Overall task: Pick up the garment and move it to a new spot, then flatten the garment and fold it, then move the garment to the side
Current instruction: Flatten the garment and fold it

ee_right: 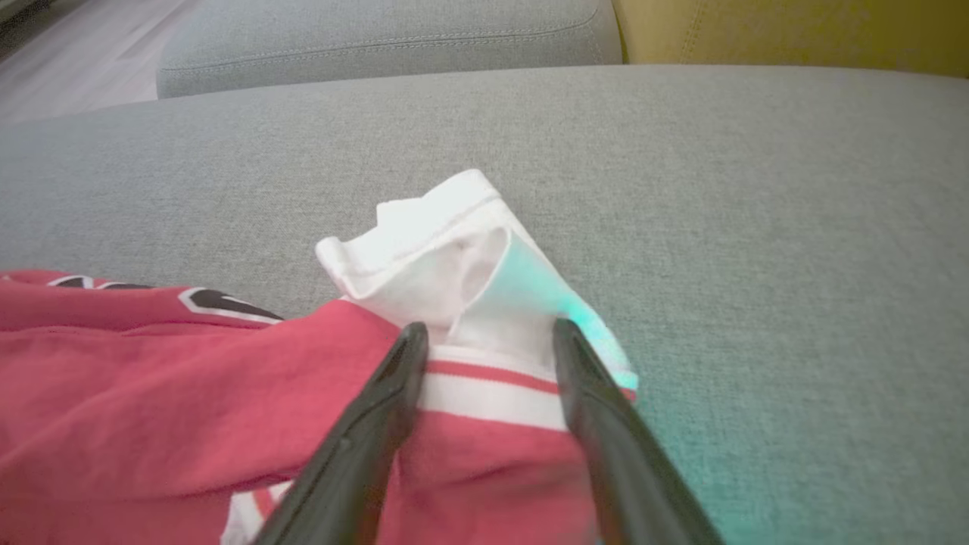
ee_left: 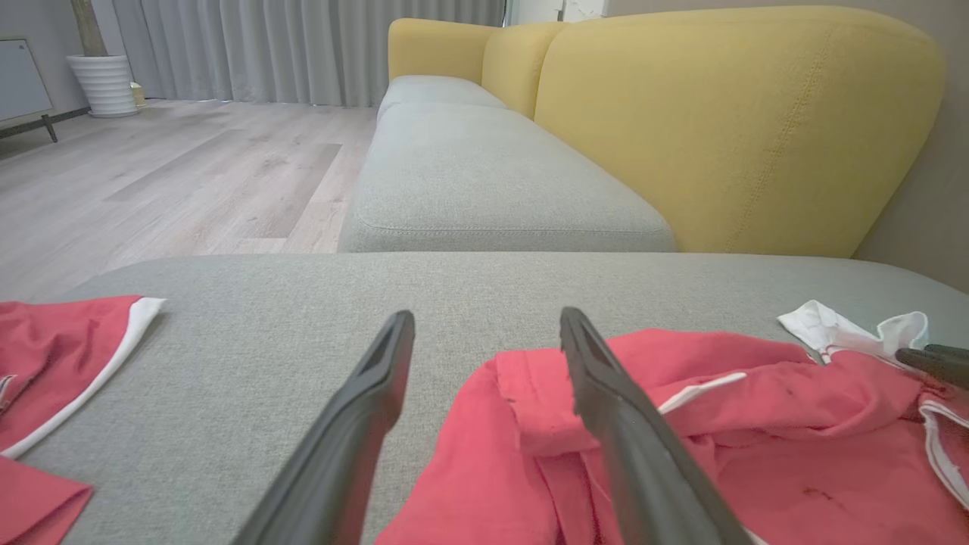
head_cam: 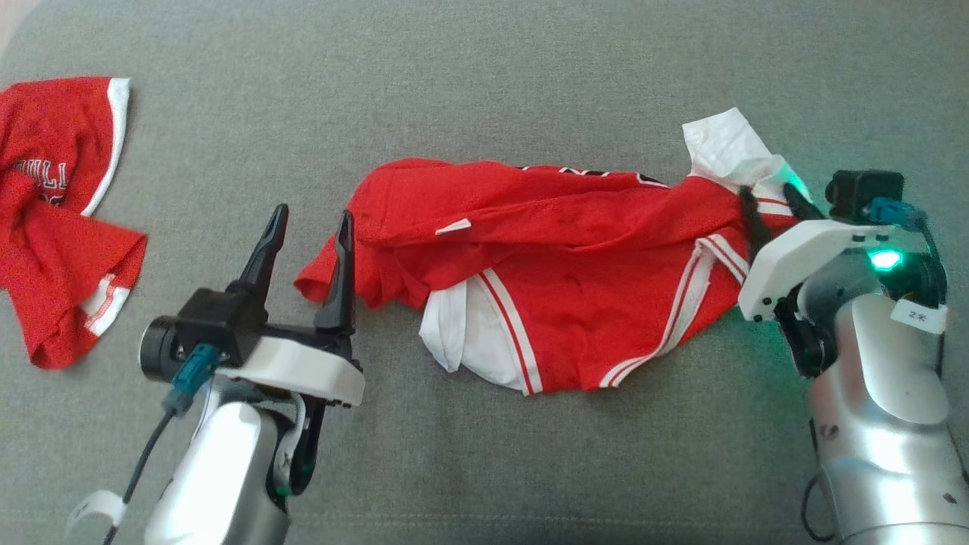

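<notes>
On the grey cushion (head_cam: pixel 484 76) the red jersey (head_cam: pixel 545 257) lies crumpled between my arms. So my left jaws gape wide at its left end, my right jaws sit spread over its white-trimmed end. Yellow backrest (ee_left: pixel 727 129), wood floor (ee_left: pixel 151 174), grey curtains (ee_left: pixel 265 45) beyond.

The left end effector (head_cam: pixel 313 218) has both fingers spread wide and pointing up the head view, above its pale forearm (head_cam: pixel 227 469) at lower left. The right end effector (head_cam: pixel 766 195) has its fingers parted less widely and angled up-left. A green indicator (head_cam: pixel 884 260) is lit on its wrist.
</notes>
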